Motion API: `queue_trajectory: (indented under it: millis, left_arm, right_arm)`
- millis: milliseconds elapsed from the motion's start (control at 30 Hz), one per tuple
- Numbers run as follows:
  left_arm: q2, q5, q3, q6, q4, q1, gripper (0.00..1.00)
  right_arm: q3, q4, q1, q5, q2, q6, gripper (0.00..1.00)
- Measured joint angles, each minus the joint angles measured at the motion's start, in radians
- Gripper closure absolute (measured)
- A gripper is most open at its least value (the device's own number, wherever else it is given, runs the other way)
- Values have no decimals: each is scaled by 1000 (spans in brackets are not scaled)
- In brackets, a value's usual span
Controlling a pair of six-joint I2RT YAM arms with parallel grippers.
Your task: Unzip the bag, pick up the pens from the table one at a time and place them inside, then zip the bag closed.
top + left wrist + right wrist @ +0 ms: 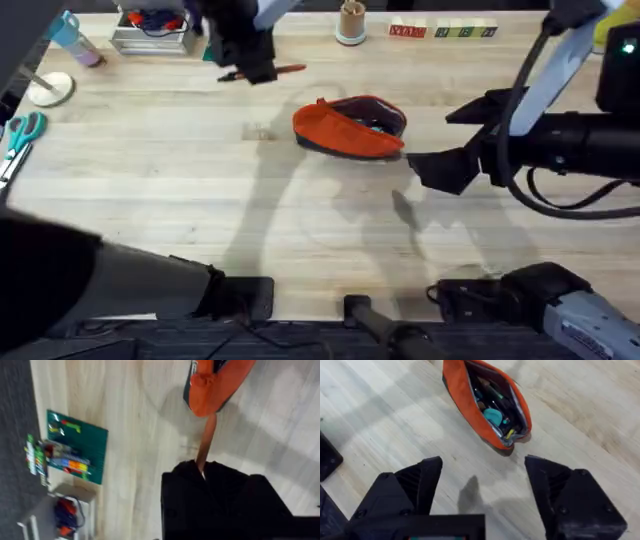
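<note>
Orange pen [288,69] clamped in left gripper [250,70], upper centre; bag [350,127] agape mid-frame on table [150,180]. Right gripper [482,485] spread wide, empty. Could snag on the rim, tipping the unbraced bag.

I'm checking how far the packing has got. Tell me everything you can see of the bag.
The bag is a small oblong orange fabric pouch with a dark base strip, standing upright on the table near the middle. Its top zipper is open and the mouth gapes. Inside lie several slim items and something teal. No gripper touches it: the right gripper is open beside it, and the left gripper holds an orange pen farther off.
</note>
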Motion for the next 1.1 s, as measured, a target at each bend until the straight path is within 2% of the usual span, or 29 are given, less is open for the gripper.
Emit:
queue_trajectory:
  millis: [233, 467, 1100]
  left_arm:
    - [96, -8, 133, 80, -19, -55, 959]
    - [134, -11, 161, 136, -18, -118, 959]
    - [146, 66, 165, 152, 1, -227, 959]
  right_arm:
    - [0, 0, 0, 0, 0, 0, 4]
    - [0, 0, 0, 0, 0, 0, 4]
    - [0, 0, 0, 0, 0, 0, 4]
